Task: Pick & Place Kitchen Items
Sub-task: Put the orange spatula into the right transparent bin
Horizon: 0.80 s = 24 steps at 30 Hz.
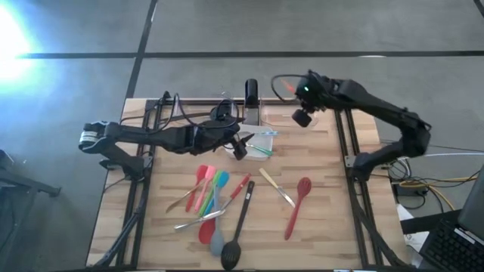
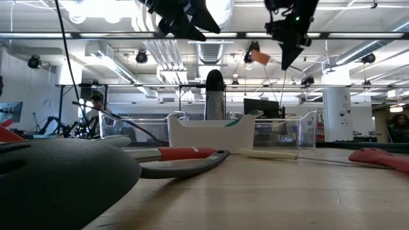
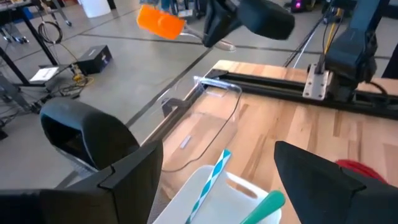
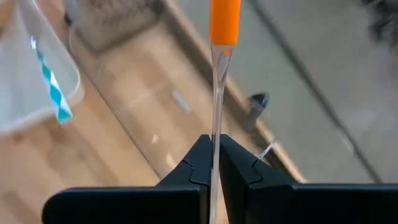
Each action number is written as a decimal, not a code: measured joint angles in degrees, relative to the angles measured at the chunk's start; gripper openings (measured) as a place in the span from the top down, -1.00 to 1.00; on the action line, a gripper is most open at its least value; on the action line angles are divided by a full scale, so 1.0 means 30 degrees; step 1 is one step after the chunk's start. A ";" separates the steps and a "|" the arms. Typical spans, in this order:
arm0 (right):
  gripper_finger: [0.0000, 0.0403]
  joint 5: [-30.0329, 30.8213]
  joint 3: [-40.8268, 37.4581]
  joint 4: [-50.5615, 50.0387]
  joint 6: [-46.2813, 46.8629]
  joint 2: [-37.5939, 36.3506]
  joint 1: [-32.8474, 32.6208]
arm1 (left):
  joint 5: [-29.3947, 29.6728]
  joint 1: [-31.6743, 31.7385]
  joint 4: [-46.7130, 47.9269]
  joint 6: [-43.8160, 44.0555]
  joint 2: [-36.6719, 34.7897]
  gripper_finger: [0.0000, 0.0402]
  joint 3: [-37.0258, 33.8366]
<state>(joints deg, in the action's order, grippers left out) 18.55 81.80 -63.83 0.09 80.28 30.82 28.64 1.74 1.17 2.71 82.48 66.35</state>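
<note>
My right gripper (image 1: 299, 89) is at the table's far edge, raised, shut on a utensil with an orange head (image 4: 224, 18) and a clear handle. It hangs over a clear bin (image 4: 124, 106). My left gripper (image 1: 240, 145) is open and empty, raised over the white dish (image 1: 263, 140), which holds a blue-striped piece (image 3: 210, 179) and a green one (image 3: 268, 204). Several utensils lie on the table's near half: coloured silicone spoons (image 1: 209, 187), a red spatula (image 1: 299, 202), a black spoon (image 1: 237, 230) and a pale-handled knife (image 1: 277, 187). My right gripper pinches the clear handle (image 4: 215, 134) between its two fingertips, a little way below the orange head. The utensil lies crosswise to the fingers, head toward the far side. It is lifted clear of the table and the bin.
A dark upright grater-like thing (image 1: 251, 94) stands at the far edge beside the dish. Clear bins (image 2: 281, 131) flank the dish. Black frame rails (image 1: 344, 143) run along both table sides. Bare wood lies between the dish and the utensils.
</note>
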 joint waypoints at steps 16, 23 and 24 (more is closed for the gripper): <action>0.96 -0.4072 0.2170 -0.0435 -0.4408 0.6077 0.2672 | -0.0005 0.0001 0.2095 -0.0231 -0.0007 -0.54 -0.0007; 0.96 -0.4352 0.2076 -0.0043 -0.4768 0.7713 0.3819 | -0.0005 -0.0002 0.2187 -0.0235 -0.0029 -0.54 -0.0007; 0.96 -0.4481 0.2068 0.0004 -0.4770 0.7970 0.3933 | -0.0005 -0.0002 0.2241 -0.0235 -0.0029 -0.54 -0.0007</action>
<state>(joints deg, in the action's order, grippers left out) 5.11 88.01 -63.81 -14.22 104.19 42.62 28.62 1.74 7.89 2.00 82.39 66.32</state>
